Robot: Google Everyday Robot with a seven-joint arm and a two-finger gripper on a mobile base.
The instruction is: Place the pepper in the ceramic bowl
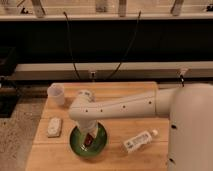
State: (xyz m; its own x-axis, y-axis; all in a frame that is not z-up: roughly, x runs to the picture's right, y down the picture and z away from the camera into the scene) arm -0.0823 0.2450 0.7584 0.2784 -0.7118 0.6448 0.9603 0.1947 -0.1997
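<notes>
Your arm [125,105] comes in from the right w/ the elbow bent above the wooden table [125,155], wrist pointing down into the ceramic bowl [75,142]. The gripper [90,137] sits low inside the bowl, roughly at its center, partly masked by the white forearm housing above it.

You can see a dark red-brown bit right at the fingertips, which looks like the pepper [89,141], inside the bowl's rim. Whether it rests on the bowl's floor or hangs just above it, can't tell. Jaw state: can't tell either, since the tips blend w/ the pepper and the wrist covers the rest.

The bowl is glossy green, sitting near the front edge of the table, left of center.

Other stuff around you:
- White plastic cup [56,93], upright, at the back-left corner of the table, well apart from the bowl.
- Small pale flat packet [54,127], lying on the left side, near the bowl's left rim but not touching.
- White bottle [139,142] on its side, to the right of the bowl, cap end pointing up-right, near but apart from the bowl.
</notes>
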